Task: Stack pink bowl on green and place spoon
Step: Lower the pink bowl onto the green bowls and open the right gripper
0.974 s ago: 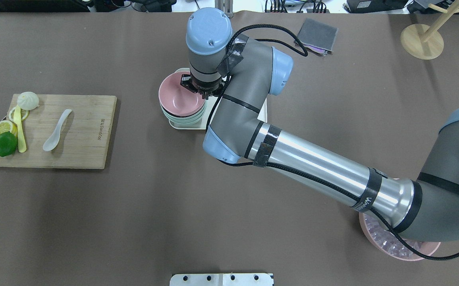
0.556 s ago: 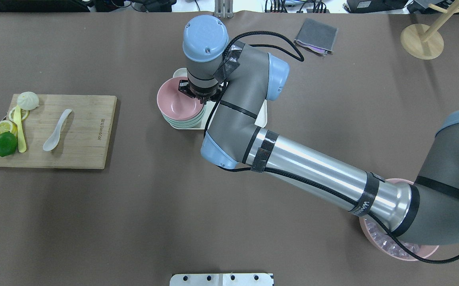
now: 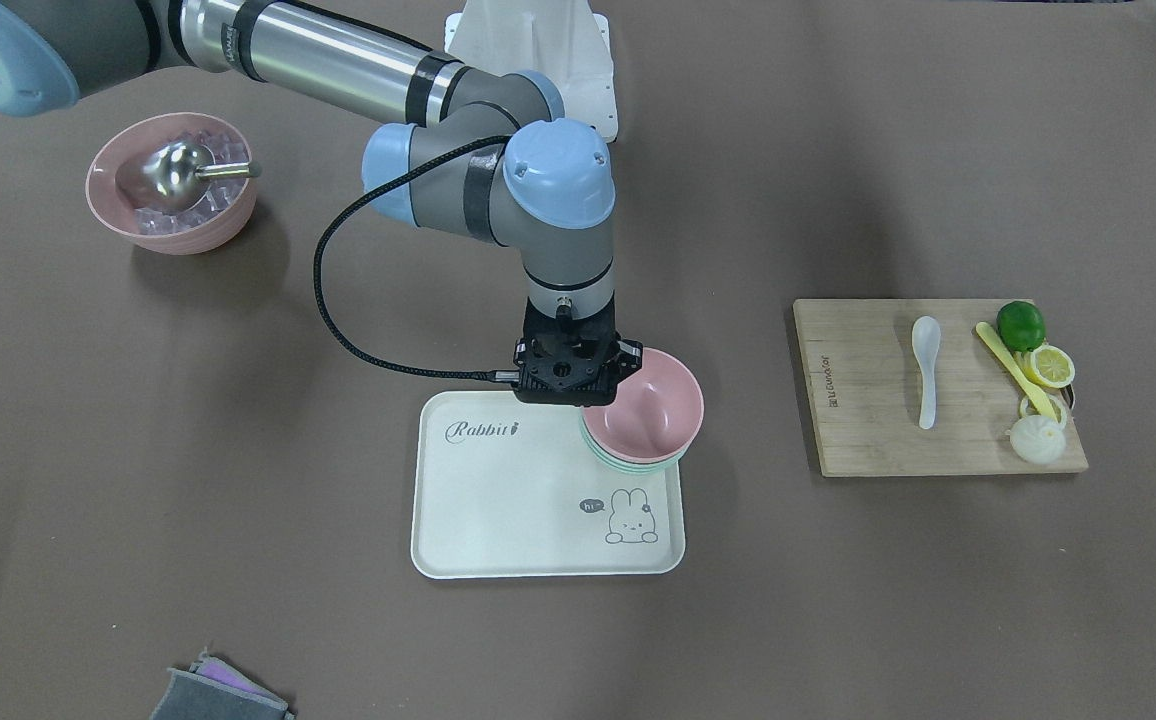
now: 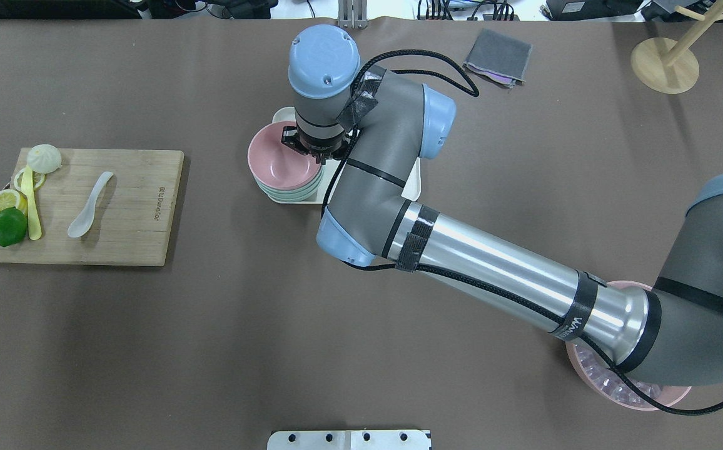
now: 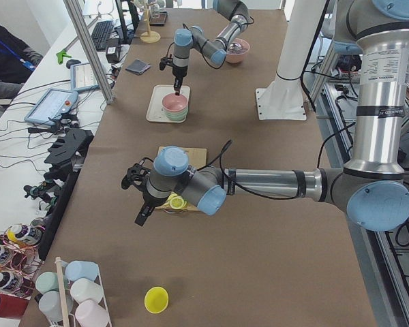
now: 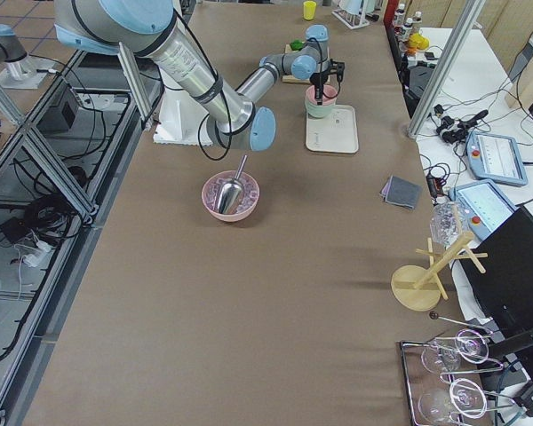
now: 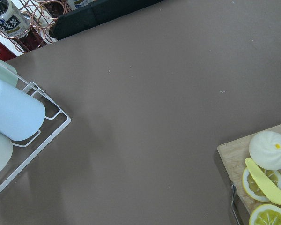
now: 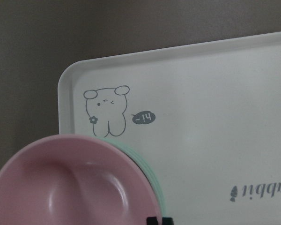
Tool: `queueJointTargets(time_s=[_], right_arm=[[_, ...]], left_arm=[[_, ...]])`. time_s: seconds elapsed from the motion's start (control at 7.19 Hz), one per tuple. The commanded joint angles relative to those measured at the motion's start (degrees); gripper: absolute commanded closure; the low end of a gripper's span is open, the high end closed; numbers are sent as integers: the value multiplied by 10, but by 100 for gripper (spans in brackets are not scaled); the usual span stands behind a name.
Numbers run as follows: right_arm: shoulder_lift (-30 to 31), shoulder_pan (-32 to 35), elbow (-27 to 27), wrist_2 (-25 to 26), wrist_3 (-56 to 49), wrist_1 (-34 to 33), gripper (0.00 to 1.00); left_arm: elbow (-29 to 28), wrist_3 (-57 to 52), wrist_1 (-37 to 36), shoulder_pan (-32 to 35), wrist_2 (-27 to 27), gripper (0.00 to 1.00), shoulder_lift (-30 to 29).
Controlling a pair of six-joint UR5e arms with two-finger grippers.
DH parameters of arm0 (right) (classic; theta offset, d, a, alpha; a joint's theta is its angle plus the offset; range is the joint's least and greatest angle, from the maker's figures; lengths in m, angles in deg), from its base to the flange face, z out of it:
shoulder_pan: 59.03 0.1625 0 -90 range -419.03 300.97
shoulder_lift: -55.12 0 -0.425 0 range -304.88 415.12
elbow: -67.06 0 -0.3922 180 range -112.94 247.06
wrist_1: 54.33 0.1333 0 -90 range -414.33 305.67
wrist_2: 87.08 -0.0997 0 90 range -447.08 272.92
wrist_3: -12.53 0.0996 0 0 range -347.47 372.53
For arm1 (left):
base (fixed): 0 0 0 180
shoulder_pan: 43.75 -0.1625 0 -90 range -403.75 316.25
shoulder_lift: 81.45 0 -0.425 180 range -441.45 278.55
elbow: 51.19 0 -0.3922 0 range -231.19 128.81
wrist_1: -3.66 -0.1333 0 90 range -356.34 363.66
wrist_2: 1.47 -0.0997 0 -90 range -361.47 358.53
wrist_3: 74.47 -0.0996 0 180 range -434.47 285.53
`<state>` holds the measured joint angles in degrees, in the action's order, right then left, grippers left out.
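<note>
The pink bowl (image 3: 653,410) sits nested on the green bowl (image 3: 628,465) at the corner of a white rabbit tray (image 3: 508,500). My right gripper (image 3: 588,395) is shut on the pink bowl's rim; in the overhead view the gripper (image 4: 314,153) is at the right side of the bowl (image 4: 277,156). The right wrist view shows the pink bowl (image 8: 70,187) with the green rim (image 8: 147,166) under it. The white spoon (image 4: 89,203) lies on the cutting board (image 4: 136,212). My left gripper (image 5: 140,216) hovers beyond the board's end; I cannot tell if it is open.
On the board are a lime (image 4: 9,226), lemon slices, a bun (image 4: 44,158) and a yellow knife. A pink bowl of ice with a metal scoop (image 3: 173,185) stands by the right arm's base. A grey cloth (image 4: 499,56) and a wooden stand (image 4: 665,62) are at the far side.
My right gripper and the pink bowl shifted slightly left and toward me, then stayed still. The spoon has not moved.
</note>
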<state>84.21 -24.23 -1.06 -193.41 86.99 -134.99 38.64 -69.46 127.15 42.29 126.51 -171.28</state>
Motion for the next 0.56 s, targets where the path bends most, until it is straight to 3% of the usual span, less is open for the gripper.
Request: queueJointTargets(time_s=[0.0, 0.14, 0.42], right_arm=[[2, 0, 1, 12, 6, 17, 29], [2, -1, 3, 30, 6, 20, 1], [3, 4, 4, 24, -2, 20, 0]], left_arm=[[0, 0, -1, -1, 0, 2, 0], [0, 0, -1, -2, 0, 1, 0], [-1, 0, -1, -3, 0, 2, 0]])
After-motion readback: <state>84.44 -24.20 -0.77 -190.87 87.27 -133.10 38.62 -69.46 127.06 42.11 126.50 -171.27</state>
